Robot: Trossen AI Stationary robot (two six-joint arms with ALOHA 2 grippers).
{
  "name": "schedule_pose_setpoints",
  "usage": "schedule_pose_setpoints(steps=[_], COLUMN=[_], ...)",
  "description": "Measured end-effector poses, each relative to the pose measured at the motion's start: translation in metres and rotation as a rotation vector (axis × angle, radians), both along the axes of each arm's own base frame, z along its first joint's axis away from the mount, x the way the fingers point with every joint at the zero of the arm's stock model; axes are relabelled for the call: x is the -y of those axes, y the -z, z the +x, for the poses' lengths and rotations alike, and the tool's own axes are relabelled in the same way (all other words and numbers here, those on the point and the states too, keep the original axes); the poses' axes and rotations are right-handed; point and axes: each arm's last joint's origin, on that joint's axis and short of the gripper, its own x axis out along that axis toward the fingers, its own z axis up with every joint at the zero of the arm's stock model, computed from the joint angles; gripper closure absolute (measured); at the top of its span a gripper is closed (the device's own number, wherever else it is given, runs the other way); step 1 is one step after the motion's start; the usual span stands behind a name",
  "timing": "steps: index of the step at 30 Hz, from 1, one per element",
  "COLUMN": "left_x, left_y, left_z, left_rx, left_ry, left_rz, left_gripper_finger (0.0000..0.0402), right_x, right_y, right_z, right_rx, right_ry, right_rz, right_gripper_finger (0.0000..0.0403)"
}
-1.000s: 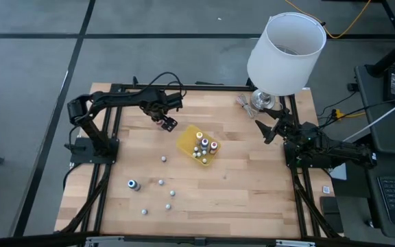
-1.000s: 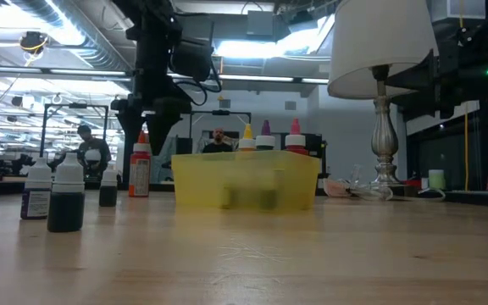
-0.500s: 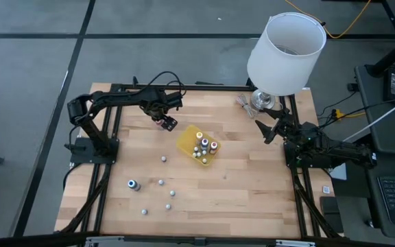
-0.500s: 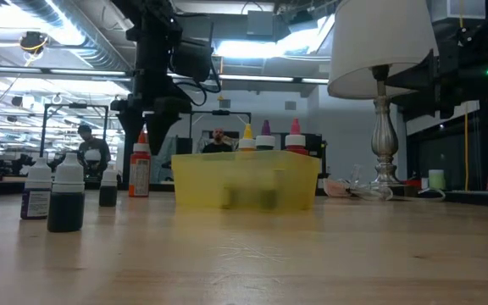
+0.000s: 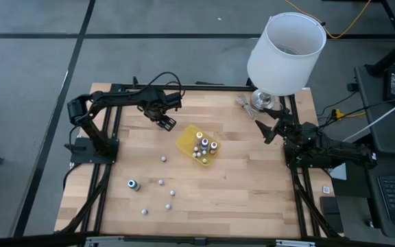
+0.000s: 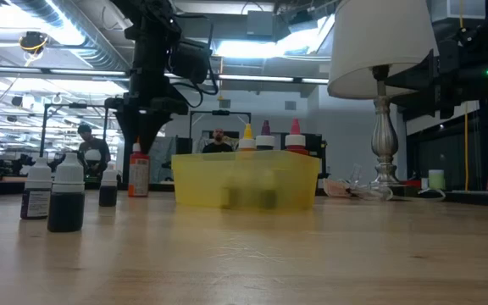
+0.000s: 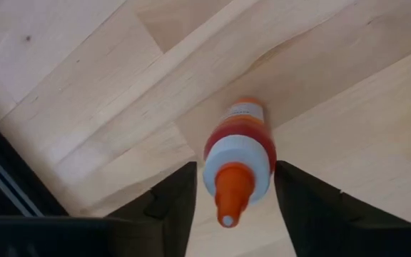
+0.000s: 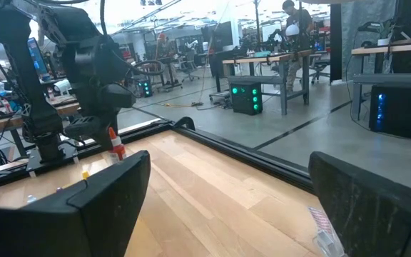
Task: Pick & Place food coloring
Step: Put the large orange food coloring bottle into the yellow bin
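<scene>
From above we see the left pincer (image 5: 168, 123) over the left half of the bench (image 5: 252, 185); our left wrist view reveals its fingers spread around an orange-capped food coloring bottle (image 7: 237, 158) standing on the wood, not clearly touching it. The low view shows this bottle (image 6: 138, 170) left of the yellow tray (image 6: 246, 180), which holds more bottles. The left pincer now sits about as low as a second ago. The right pincer (image 5: 266, 130) waits open at the far right.
</scene>
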Motion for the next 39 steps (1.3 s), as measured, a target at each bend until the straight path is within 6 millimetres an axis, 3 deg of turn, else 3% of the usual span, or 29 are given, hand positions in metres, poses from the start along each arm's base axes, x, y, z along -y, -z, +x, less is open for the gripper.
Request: schedule_pose_setpoints(steps=[9,17,27,39], left_x=[0.0,0.001,0.001,0.019], left_y=[0.0,-0.005,-0.053,-0.107], left_z=[0.0,-0.002,0.0,0.019], left_rx=[0.004,0.027,0.207,0.367], left_ry=[0.0,-0.002,0.012,0.142], left_rz=[-0.004,-0.017,0.021,0.093], left_gripper_finger=[0.0288,0.0285,0.0288,0.0289], right_x=[0.0,0.0,0.0,0.0], right_y=[0.0,0.0,0.0,0.0], right_z=[0.0,0.0,0.0,0.0], right_rx=[0.0,0.0,0.0,0.0], right_ry=[0.0,0.0,0.0,0.0], right_rz=[0.0,0.0,0.0,0.0], right_gripper_finger=[0.0022,0.0022,0.0022,0.0022])
